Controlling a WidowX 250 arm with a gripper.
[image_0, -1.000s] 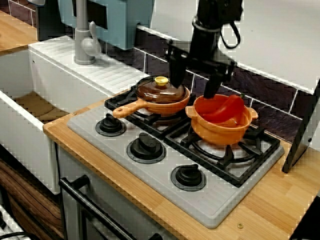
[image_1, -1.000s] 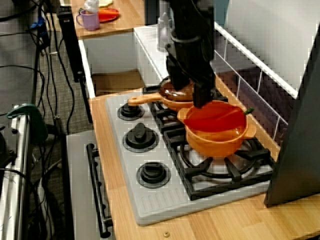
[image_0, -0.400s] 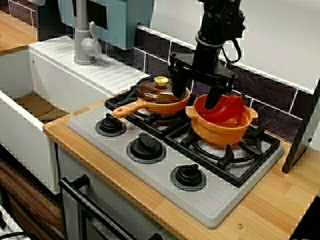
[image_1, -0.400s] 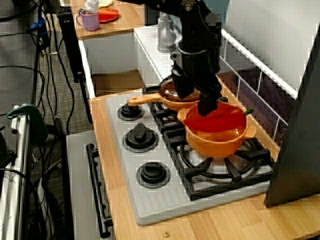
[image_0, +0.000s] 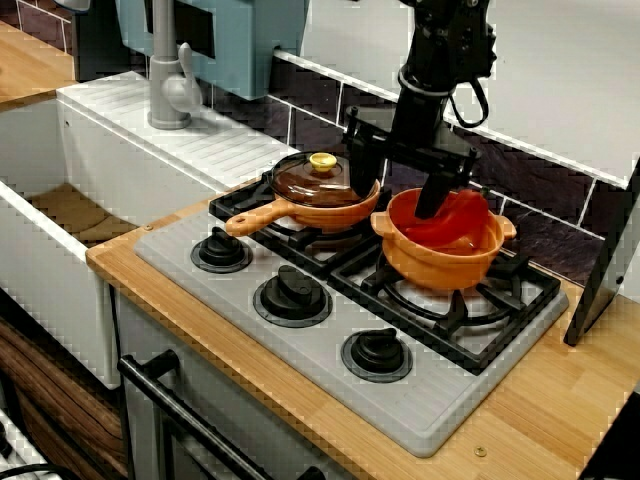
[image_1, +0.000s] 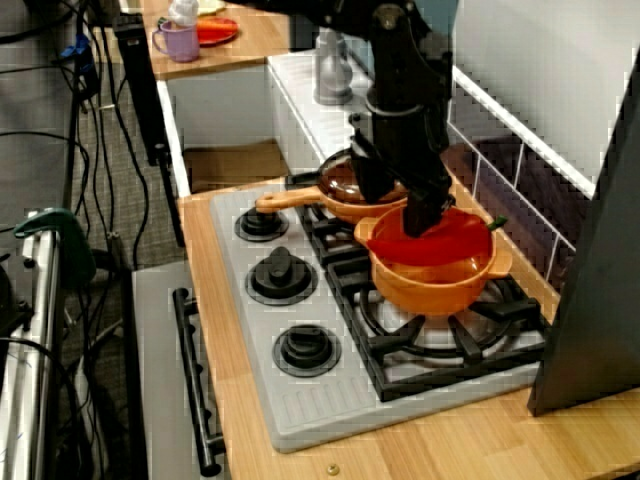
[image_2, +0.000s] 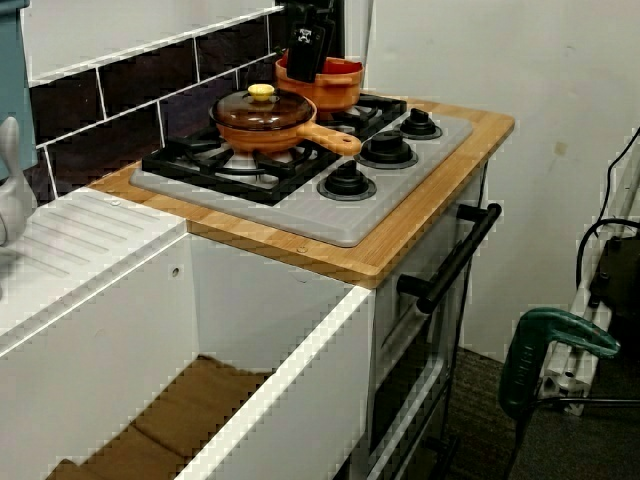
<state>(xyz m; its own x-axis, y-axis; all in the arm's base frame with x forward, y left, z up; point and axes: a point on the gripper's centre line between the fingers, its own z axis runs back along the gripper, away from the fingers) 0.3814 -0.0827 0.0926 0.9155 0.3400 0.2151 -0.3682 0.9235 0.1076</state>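
Surface: wooden, with a grey hob and three knobs nearest.
Pan: lidded, sat on one burner, handle toward the knobs.
Pot: orange, sat on the next burner, red thing inside; probably stiff and light, best taken by its rim.
Gripper: hung wide open, empty, straddling the pot's rim nearest the pan.
Wall: dark tiles behind.
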